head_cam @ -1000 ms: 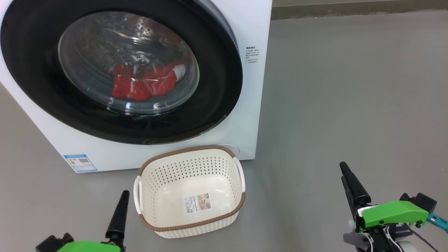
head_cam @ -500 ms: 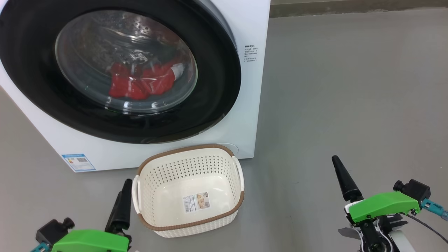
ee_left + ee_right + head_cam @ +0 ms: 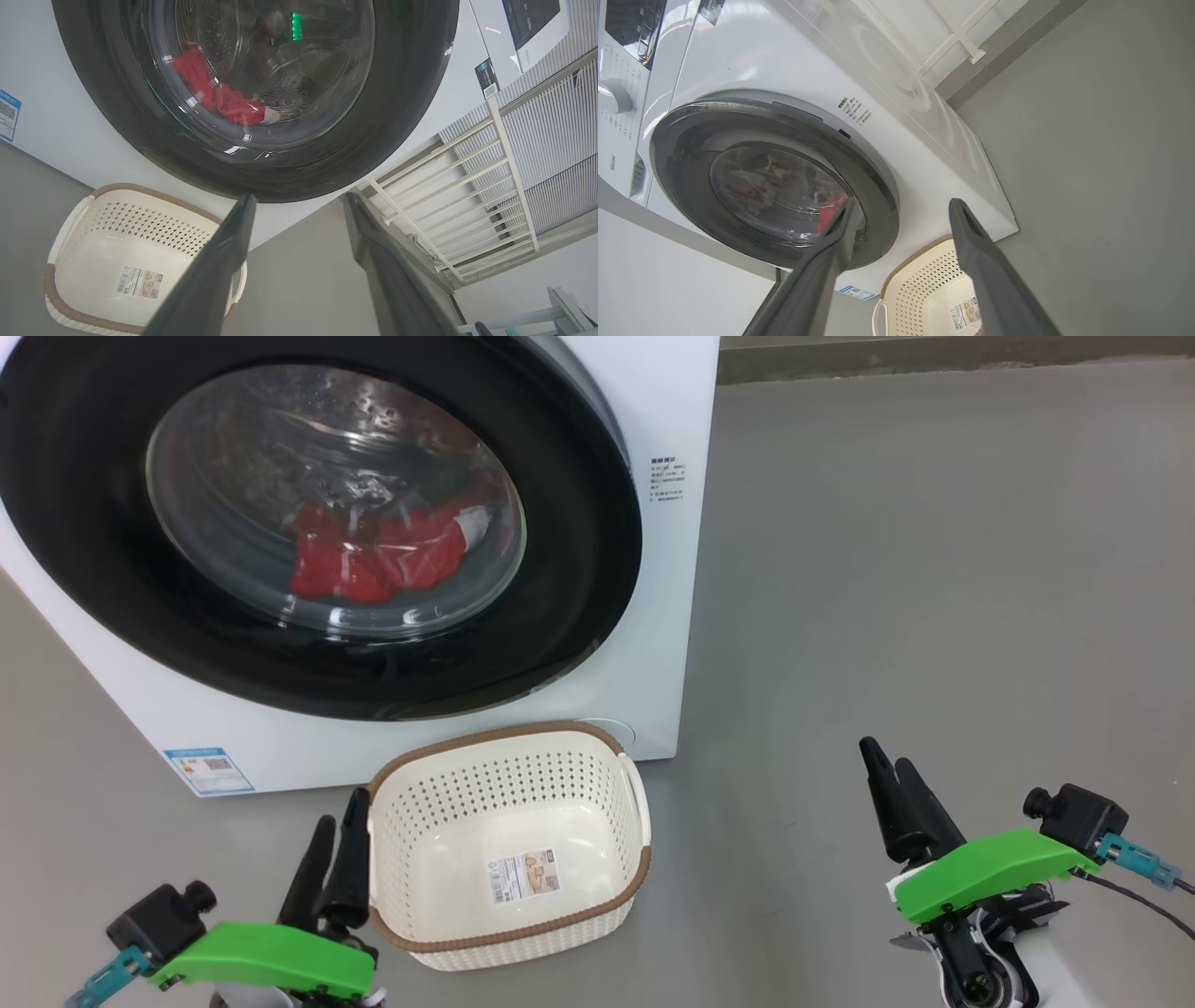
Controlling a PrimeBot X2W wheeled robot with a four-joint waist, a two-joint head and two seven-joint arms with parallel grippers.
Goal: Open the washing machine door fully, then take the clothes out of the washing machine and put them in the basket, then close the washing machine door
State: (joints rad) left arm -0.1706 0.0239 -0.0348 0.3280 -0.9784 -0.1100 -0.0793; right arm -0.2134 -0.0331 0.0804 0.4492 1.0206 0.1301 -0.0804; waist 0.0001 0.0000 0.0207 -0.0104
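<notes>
- Door: shut against the washer. It has a hard, glossy black rim around a bulging glass bowl. It is probably heavy on its hinge and slick, so a flat pinch on the rim face would likely slide. I judge the best hold to be the grey lip along its right edge, hooked from behind. I cannot tell where a handle recess sits.
- Clothes: red with a white patch, bunched low in the drum behind the glass. They look soft, light and limp, so they should drape and trail. A thick fold near the middle of the heap should hold better than a loose edge.
- Basket: on the floor just before the washer's front, below the door. It is empty but for a paper label on its base. It looks like light, stiff plastic, so a knock would likely shove it. I cannot tell whether the swinging door would clear it.
- Left jaws: open and empty, low beside the basket's left end. I cannot tell whether they touch it.
- Right jaws: open and empty, over bare floor well to the right of the basket.
- Floor: smooth, matt grey and level. The basket could skid on it.
- Room: a dark skirting strip runs along the far edge. A white barred railing stands beyond the washer in the left wrist view. A blue sticker sits at the washer's lower left front.
</notes>
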